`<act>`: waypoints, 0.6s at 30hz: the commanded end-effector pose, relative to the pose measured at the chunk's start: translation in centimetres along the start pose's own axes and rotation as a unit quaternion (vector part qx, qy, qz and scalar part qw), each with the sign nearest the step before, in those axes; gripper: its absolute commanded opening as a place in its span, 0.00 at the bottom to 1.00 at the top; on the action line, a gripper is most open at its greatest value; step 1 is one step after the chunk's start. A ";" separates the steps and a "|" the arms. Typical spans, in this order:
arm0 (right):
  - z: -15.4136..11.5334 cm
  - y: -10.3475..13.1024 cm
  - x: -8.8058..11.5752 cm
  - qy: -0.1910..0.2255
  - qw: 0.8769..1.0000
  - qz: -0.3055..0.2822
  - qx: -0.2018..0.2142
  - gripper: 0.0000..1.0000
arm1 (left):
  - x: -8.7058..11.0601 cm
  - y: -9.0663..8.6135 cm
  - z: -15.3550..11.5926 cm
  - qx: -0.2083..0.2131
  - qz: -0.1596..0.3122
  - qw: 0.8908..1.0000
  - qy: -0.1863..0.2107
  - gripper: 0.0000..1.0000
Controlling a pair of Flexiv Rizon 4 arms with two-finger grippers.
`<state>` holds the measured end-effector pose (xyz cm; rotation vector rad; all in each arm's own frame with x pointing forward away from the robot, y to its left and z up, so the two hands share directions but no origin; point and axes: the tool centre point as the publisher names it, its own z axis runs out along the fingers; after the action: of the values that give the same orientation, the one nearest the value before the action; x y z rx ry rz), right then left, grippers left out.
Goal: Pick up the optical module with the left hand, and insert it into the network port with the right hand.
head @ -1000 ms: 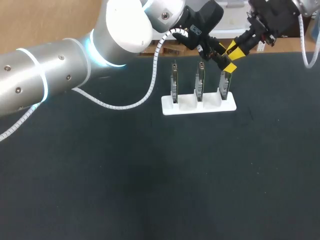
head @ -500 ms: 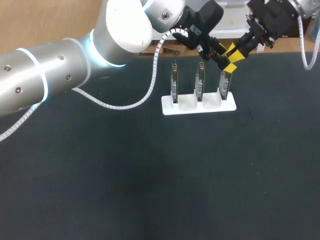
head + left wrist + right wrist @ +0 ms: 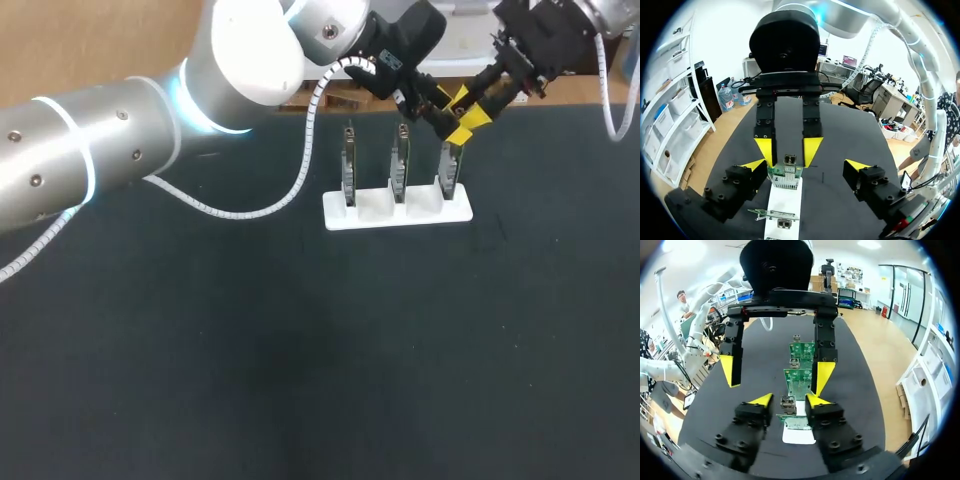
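Observation:
Three green circuit boards stand upright in a white stand. At the port on top of the rightmost board sits a small metal optical module. My right gripper straddles that module, open, with a narrow gap on each side of it. My left gripper faces it from the other side of the same board, wide open and holding nothing. In the left wrist view the right gripper shows ahead, its yellow tips flanking the module.
The other two boards stand to the left in the same stand. The dark table stretches wide in front of the stand. A white cable from my left arm hangs over the table left of the stand.
My right gripper's fingers have spread apart off the module and the gripper has shifted slightly down. The left arm has not moved.

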<state>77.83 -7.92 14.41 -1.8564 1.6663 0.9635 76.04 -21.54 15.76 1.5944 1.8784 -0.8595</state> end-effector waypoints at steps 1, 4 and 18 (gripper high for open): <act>-0.1 0.2 -0.2 -0.006 1.000 0.002 0.007 1.00 | -0.1 -0.3 0.1 0.000 0.000 1.000 0.001 1.00; -0.4 0.1 -0.4 -0.014 1.000 0.009 0.011 1.00 | -0.1 -0.3 0.1 0.000 0.000 1.000 0.001 1.00; -2.6 -0.2 0.2 -0.018 0.999 0.015 0.034 1.00 | -0.1 -0.3 0.1 0.000 0.000 1.000 0.001 1.00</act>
<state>79.01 -9.68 15.91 -1.7733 1.6889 0.9445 75.81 -21.66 15.79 1.5974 1.8764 -0.8624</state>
